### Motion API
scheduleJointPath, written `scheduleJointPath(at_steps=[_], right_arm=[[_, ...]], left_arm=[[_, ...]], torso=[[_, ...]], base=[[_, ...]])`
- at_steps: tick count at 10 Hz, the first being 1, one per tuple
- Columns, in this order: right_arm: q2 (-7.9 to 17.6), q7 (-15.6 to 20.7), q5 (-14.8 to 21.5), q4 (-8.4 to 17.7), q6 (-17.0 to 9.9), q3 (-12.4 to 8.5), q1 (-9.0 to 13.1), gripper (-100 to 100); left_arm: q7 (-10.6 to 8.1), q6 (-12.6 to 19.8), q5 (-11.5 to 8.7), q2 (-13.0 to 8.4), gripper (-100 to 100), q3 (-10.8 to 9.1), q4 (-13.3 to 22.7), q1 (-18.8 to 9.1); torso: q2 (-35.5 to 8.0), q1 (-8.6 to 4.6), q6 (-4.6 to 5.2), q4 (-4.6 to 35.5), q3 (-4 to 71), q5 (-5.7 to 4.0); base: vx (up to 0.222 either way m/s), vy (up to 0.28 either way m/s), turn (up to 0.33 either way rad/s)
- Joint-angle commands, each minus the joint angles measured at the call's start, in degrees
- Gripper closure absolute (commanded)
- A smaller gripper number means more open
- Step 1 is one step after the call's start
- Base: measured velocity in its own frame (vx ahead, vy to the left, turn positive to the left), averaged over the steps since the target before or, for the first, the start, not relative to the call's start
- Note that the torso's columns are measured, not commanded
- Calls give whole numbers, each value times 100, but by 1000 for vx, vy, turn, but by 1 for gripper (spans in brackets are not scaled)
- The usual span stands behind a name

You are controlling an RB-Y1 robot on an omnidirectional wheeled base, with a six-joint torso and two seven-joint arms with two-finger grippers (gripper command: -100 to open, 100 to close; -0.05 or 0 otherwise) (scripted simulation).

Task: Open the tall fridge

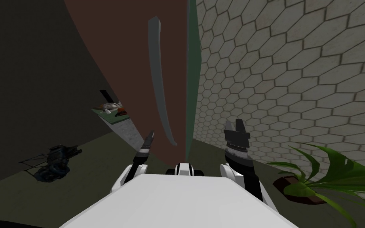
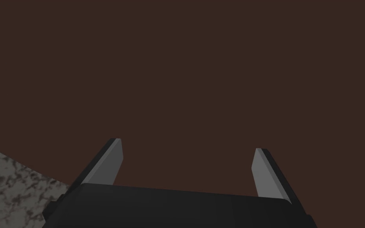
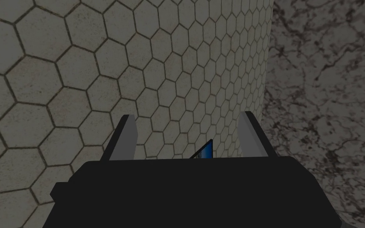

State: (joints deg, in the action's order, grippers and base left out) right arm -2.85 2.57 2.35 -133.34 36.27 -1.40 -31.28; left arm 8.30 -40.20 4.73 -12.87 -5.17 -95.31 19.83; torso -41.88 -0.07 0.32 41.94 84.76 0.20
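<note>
Risk: the left gripper, fingers spread, faces the brown fridge close ahead, with the grey handle just off to its right. Closing here would catch nothing; pressing on would jam the fingers. Beside it, the right gripper is likewise spread.

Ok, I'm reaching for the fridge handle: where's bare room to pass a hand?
Bare brown door left of the handle, ahead of the open left end effector. Bare floor between door edge and tiled wall, by the right end effector. Crowded: counter far left, plant far right.
</note>
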Motion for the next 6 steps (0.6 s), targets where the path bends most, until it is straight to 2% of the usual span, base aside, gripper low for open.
scheduleJointPath(at_steps=[1, 2, 3, 5, 6], right_arm=[[0, 0, 0, 0, 0, 0, 0, 0], [0, 0, 0, 0, 0, 0, 0, 0], [0, 0, 0, 0, 0, 0, 0, 0], [-1, 0, 0, 0, 0, 1, 0, 0], [-1, 0, 0, 0, 0, 1, 0, 0]], left_arm=[[129, -107, -4, 25, -100, 39, 303, -41], [245, -220, -18, 39, -100, 30, 486, -104], [245, -220, -18, 39, -100, 30, 537, -104], [474, -440, -48, 75, -100, 11, 930, -229], [474, -440, -48, 75, -100, 11, 1001, -229]], torso=[[4, -8, -2, -16, 0, 10], [2, -4, 2, -21, -1, 16], [8, 0, -3, -18, 3, 13], [-10, -6, -14, 16, -3, -13], [-26, -21, -24, 27, -11, -24]], base=[[2, -87, 74], [5, -90, 104], [-3, -102, 54], [-11, -164, 131], [-8, -148, 87]])
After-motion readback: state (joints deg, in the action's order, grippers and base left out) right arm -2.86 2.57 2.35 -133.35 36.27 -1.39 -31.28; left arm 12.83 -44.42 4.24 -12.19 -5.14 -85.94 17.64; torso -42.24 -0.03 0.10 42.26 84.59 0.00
